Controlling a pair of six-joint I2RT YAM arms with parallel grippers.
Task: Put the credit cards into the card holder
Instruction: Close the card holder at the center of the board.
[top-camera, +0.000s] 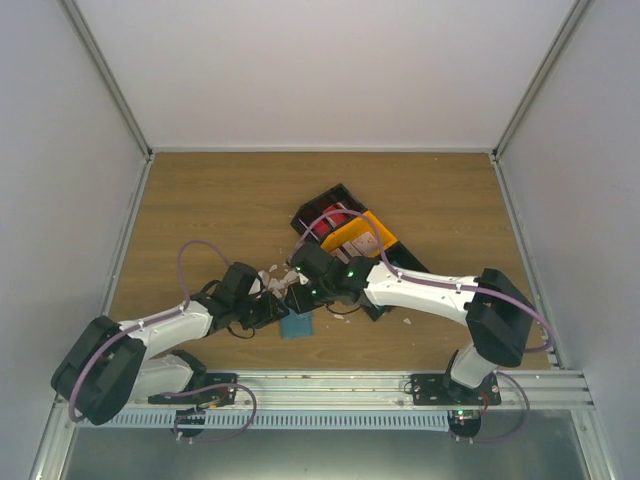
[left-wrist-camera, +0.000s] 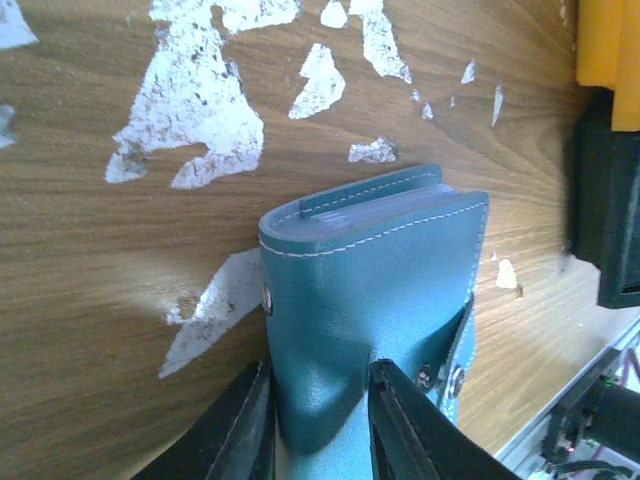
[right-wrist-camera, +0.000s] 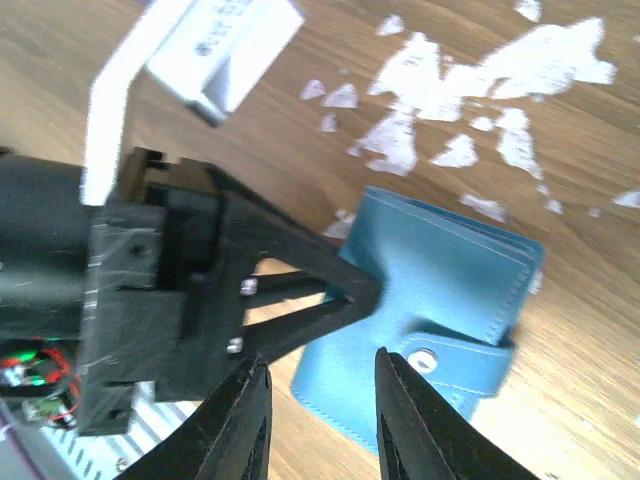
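Observation:
The teal-blue card holder (left-wrist-camera: 370, 290) is folded shut, with its snap tab hanging loose at one side. My left gripper (left-wrist-camera: 320, 425) is partly open at its near end, one finger on each side. In the top view the holder (top-camera: 297, 326) lies at the near middle of the table, by the left gripper (top-camera: 280, 310). My right gripper (right-wrist-camera: 320, 415) is open and empty, hovering just above the holder (right-wrist-camera: 450, 280) and the left gripper's fingers. Something red (top-camera: 328, 222), perhaps cards, lies in a black tray; I see no card clearly.
A black tray (top-camera: 340, 195) with an orange insert (top-camera: 362, 232) lies slantwise behind the grippers. White scraps or worn patches (left-wrist-camera: 200, 110) dot the wood around the holder. A metal rail (top-camera: 330, 385) runs along the near edge. Grey walls close in both sides.

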